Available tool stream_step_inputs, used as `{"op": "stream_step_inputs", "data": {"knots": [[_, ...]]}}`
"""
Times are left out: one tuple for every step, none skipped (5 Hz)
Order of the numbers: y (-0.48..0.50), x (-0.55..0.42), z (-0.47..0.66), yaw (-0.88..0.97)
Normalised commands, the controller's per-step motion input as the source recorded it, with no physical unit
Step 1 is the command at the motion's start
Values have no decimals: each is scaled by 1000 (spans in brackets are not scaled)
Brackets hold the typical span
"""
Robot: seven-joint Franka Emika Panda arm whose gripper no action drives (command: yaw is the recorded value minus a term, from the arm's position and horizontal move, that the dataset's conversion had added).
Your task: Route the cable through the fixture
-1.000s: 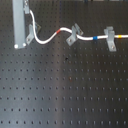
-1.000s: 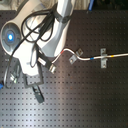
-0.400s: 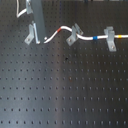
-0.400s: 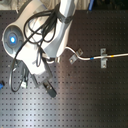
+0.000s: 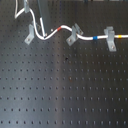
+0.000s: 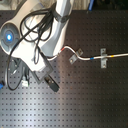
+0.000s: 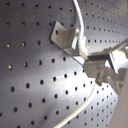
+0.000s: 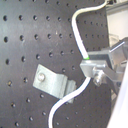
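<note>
The cable (image 5: 85, 36) is a thin white cord with red, blue and yellow bands. It drops from the upper left of the first exterior view, dips beside the fixture (image 5: 30, 35), then runs right through two more clips. The fixture is the small grey clip on the first exterior view's left. My gripper (image 5: 46, 34) is shut on the cable just right of the fixture. In both wrist views the cable (image 7: 80, 30) (image 8: 75, 30) passes the fixture's (image 7: 65, 36) (image 8: 50, 82) upright end and enters my gripper (image 7: 100, 72) (image 8: 95, 70). Whether it sits in the fork I cannot tell.
A second narrow clip (image 5: 74, 36) (image 6: 75, 56) and a broader T-shaped clip (image 5: 110, 39) (image 6: 103, 57) hold the cable further right. Everything stands on a black perforated board (image 5: 65, 90). In the second exterior view the arm's white body (image 6: 35, 35) with black hoses hides the fixture.
My gripper has shifted towards the first exterior view's right, taking the cable's loop with it from over the fixture to just beside it. The clips have not moved.
</note>
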Motion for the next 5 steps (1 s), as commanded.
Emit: {"op": "stream_step_inputs", "data": {"knots": [[2, 1, 212, 0], [-44, -124, 243, 0], [3, -256, 85, 69], [16, -355, 70, 123], [209, -224, 250, 26]]}}
